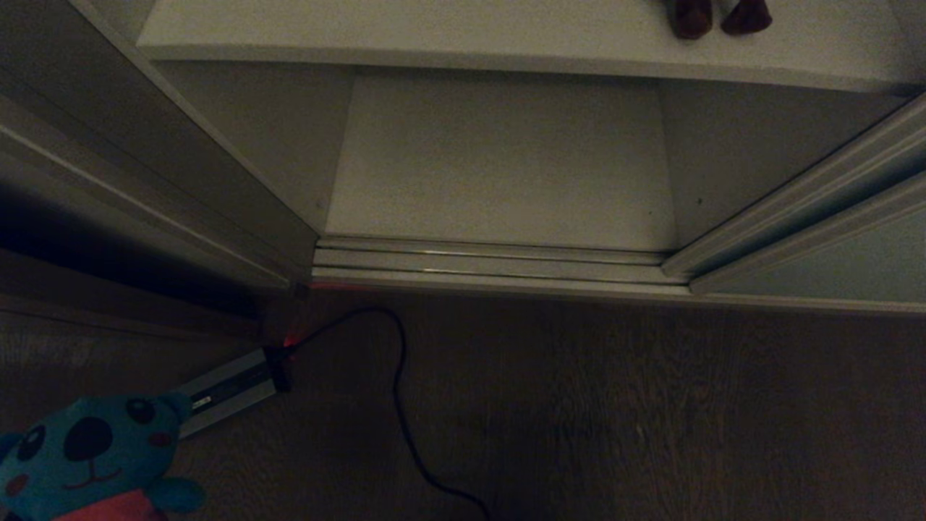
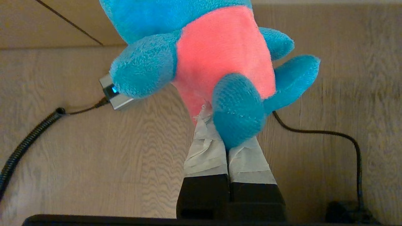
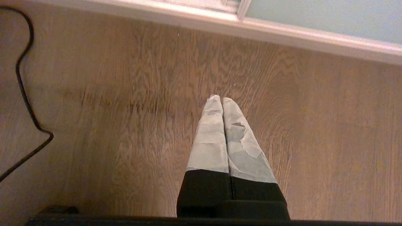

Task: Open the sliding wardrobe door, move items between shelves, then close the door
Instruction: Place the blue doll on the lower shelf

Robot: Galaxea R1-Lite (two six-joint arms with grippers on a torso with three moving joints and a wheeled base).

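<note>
Looking down, I see the wooden floor (image 1: 651, 420) filling the near half of the scene, with the wardrobe standing open beyond it. Its sliding door (image 1: 832, 253) is pushed off to the right, pale grey-green behind its thin metal frame, and a brown side board (image 1: 145, 181) runs along the left. Two off-white shelves show inside: the lower shelf (image 1: 499, 166) lies bare behind the ribbed floor track (image 1: 492, 264), and the upper shelf (image 1: 434, 32) carries two dark little feet (image 1: 716, 18) at its far right (the rest of that toy is cut off, so I cannot tell more).

My left claw (image 2: 216, 125) is clenched on the teal plush toy (image 2: 220, 56), pinching it low on its pink belly beside one blue leg; the toy hangs over the floor at the near left, well apart from both shelves. In the head view its face (image 1: 87, 449) sits in the bottom left corner.

My right claw (image 3: 221, 100) is clenched on nothing, taped fingers (image 3: 210, 141) pressed together above the floor, near the door's bottom rail.

A small grey box (image 1: 231, 391) lies on the floor just beside the toy, its black cable (image 1: 398, 391) curling away.
</note>
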